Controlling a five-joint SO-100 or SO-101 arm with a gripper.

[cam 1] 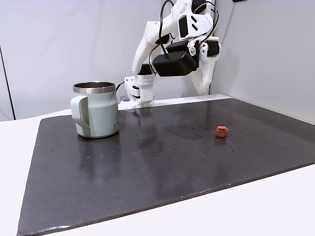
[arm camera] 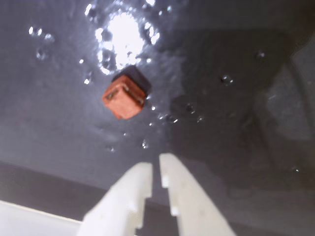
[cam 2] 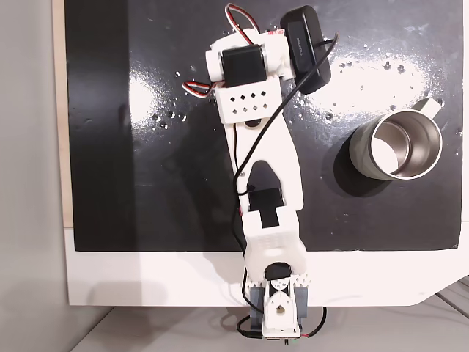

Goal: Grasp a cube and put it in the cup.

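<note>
The cube (arm camera: 125, 98), a tiny reddish-orange block, lies on the dark mat ahead of my gripper (arm camera: 155, 164) in the wrist view. The two white fingers stand almost together with only a thin slit and nothing between them. In a fixed view the cube (cam 1: 221, 131) sits on the right part of the mat, and my gripper (cam 1: 203, 90) hangs well above the mat, behind and left of it. The cup (cam 1: 96, 115), pale sage-green with a steel rim, stands upright at the left. From above, the cup (cam 2: 357, 154) stands right of the arm and looks empty inside.
A dark glossy mat (cam 1: 147, 162) covers most of a white table (cam 1: 246, 211). The arm's base (cam 1: 138, 91) stands at the mat's far edge, and from above the base (cam 2: 275, 308) is at the bottom. Pale walls close in behind and to the right.
</note>
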